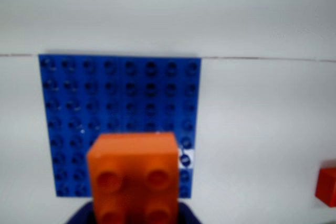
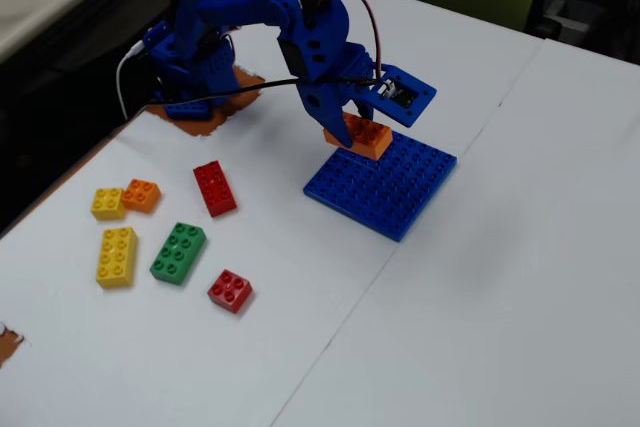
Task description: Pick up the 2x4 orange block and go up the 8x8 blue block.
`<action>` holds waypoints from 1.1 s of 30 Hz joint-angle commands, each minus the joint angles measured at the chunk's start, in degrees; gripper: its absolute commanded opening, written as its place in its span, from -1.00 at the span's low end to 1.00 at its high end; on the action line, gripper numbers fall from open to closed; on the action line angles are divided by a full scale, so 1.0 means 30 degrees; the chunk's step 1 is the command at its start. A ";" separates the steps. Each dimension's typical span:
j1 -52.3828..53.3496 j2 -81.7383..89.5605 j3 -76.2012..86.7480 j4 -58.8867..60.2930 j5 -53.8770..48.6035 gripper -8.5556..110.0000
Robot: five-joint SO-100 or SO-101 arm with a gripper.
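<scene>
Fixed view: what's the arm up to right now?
The blue arm's gripper holds the 2x4 orange block over the near-arm edge of the 8x8 blue block. Whether the brick already touches the plate can't be told. In the wrist view the orange brick sits in front of the plate. Off to the left in the fixed view, loose bricks lie untouched: red, green, yellow and a small orange one.

The blue arm arches forward, its pincer pointing down, clamped on something.
</scene>
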 commanded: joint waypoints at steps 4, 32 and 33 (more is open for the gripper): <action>0.0088 0.0527 -0.0996 0.0322 -0.0146 -0.85; -0.0029 0.0645 -0.0996 0.0205 0.0234 -0.85; -0.0059 0.0645 -0.0996 0.0205 0.0293 -0.85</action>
